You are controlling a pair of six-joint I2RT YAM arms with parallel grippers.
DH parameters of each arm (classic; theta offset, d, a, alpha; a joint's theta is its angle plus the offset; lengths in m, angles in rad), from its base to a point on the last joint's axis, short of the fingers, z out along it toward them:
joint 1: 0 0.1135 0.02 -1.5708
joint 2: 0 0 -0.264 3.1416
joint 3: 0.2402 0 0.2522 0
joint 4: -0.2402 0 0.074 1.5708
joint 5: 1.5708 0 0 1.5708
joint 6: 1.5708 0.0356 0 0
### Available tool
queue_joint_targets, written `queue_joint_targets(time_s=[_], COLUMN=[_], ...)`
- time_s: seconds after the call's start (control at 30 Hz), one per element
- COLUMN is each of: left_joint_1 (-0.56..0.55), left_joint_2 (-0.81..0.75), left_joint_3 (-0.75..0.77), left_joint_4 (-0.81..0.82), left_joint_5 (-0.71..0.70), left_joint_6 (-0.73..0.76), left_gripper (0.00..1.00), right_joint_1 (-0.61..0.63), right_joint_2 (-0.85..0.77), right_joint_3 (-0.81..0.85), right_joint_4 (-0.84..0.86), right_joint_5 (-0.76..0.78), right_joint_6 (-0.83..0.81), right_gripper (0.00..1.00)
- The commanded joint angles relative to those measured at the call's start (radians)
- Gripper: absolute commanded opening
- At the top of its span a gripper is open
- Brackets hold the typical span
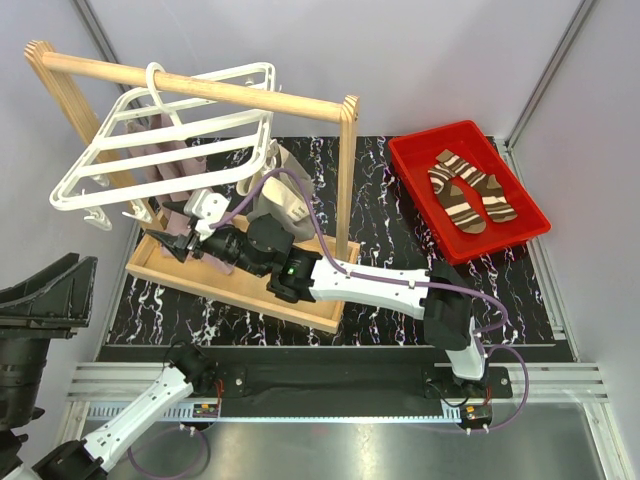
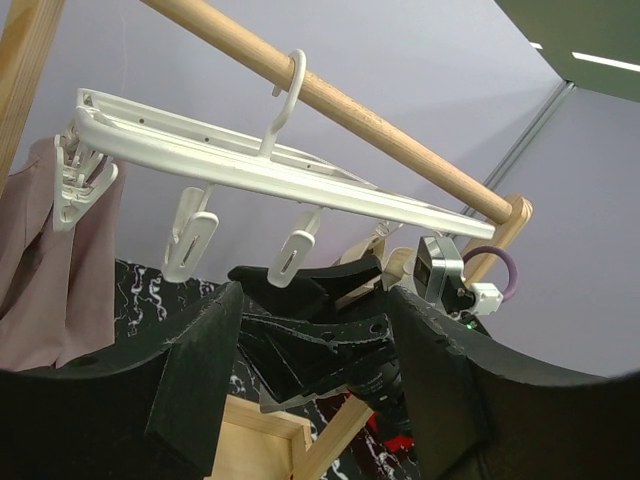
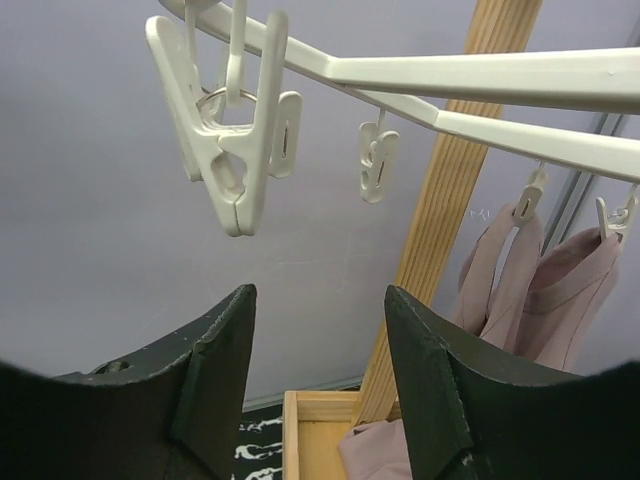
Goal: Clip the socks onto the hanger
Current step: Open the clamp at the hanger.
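Observation:
The two striped socks (image 1: pixel 470 190) lie side by side in a red tray (image 1: pixel 405 165) at the back right, away from both grippers. The white hanger (image 1: pixel 190 127) hangs by its hook from the wooden rail. My right arm reaches left across the table, and its gripper (image 1: pixel 170 245) is under the hanger's near left part. It is open (image 3: pixel 318 292) and empty, pointing left and slightly up just below a dangling clip (image 3: pixel 235 150). My left gripper (image 2: pixel 315 295) is open and empty too, high at the left, facing the hanger (image 2: pixel 250 165) and the right gripper's fingers (image 2: pixel 320 340).
The wooden rail stand (image 1: pixel 200 85) rests on a shallow wooden base (image 1: pixel 230 285). Mauve cloths (image 1: pixel 165 160) hang clipped under the hanger's far side. A grey-beige cloth (image 1: pixel 285 200) hangs beside the right post. Grey walls close in the back and sides.

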Motion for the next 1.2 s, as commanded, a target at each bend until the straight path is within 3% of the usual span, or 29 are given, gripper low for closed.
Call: queue_joint_targets(time_s=[0.0, 0.37, 1.17], left_joint_1=[-0.001, 0.001, -0.001], left_joint_2=[-0.004, -0.001, -0.003], left_joint_3=[-0.019, -0.044, -0.047], left_joint_4=[0.014, 0.026, 0.005], left_joint_5=[-0.006, 0.014, 0.016], left_joint_6=[0.004, -0.030, -0.094], left_gripper=[0.65, 0.65, 0.62], right_joint_1=[0.000, 0.000, 0.023], right_joint_2=[-0.056, -0.069, -0.103], right_joint_3=[0.063, 0.072, 0.043], right_joint_4=[0.014, 0.031, 0.140], right_joint_5=[-0.045, -0.117, -0.089], right_joint_6=[0.018, 0.070, 0.111], right_gripper=[0.61, 0.57, 0.46])
